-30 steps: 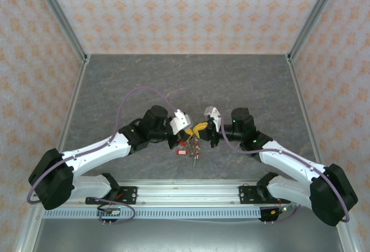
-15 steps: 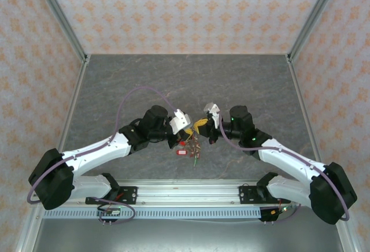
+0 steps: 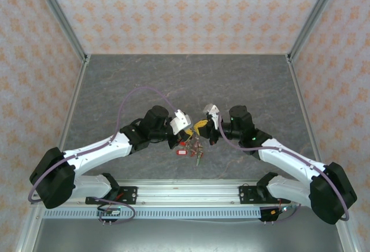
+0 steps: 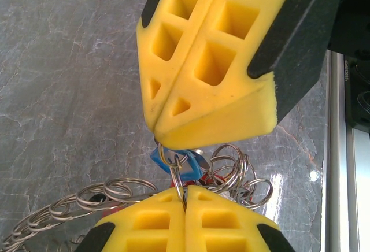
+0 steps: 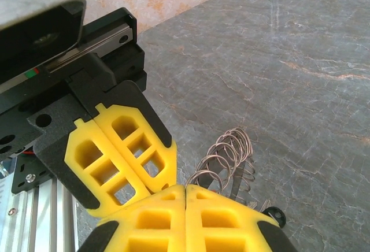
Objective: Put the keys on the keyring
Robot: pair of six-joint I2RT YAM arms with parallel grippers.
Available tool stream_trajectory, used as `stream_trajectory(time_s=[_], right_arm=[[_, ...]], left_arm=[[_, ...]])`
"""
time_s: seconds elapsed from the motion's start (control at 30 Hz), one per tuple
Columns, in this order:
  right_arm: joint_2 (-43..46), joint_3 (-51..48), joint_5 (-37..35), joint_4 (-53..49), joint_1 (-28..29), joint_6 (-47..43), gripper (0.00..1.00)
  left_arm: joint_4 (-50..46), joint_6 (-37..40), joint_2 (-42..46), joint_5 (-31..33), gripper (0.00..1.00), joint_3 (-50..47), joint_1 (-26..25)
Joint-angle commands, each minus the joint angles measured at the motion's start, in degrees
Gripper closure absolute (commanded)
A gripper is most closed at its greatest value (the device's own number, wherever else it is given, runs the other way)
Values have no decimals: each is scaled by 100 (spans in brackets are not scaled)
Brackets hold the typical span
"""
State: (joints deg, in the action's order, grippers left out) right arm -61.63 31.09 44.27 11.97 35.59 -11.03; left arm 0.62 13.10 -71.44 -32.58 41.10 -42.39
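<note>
Grey marbled tabletop (image 3: pixel 231 84); keyring (image 4: pixel 110 191) of thin, overlapping silvery loops

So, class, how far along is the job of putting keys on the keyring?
Done: a cluster of keys is bunched with the keyring. In hand: left tool and right tool are both shut, tip to tip, pinching thin ring wire beside a blue tag. Left: threading that key; unclear how many remain.

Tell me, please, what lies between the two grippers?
A small metal ring, blue tag behind it, spans left gripper and right gripper, in the left wrist view.
</note>
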Motion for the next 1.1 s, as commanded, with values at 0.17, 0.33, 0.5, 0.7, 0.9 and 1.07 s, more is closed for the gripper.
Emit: stream_trajectory(time_s=[0.17, 0.33, 0.5, 0.7, 0.9, 1.07], right_arm=[[-25, 64, -486, -208, -8, -280, 100], [32, -2, -926, -523, -5, -571, 100], [81, -99, -934, -482, -9, -560, 100], [72, -121, -997, -476, -9, -534, 97], [280, -42, -935, -857, -1, -808, 80], [628, 89, -655, -1357, -2, -1145, 79]], left_arm=[[570, 8, 104, -381, 100, 138, -103], [631, 9, 95, -381, 100, 111, -102], [682, 6, 52, -374, 100, 82, -103], [720, 8, 16, -392, 100, 91, -103], [582, 102, -6, -398, 100, 147, -103], [657, 293, 106, -260, 100, 45, -154]])
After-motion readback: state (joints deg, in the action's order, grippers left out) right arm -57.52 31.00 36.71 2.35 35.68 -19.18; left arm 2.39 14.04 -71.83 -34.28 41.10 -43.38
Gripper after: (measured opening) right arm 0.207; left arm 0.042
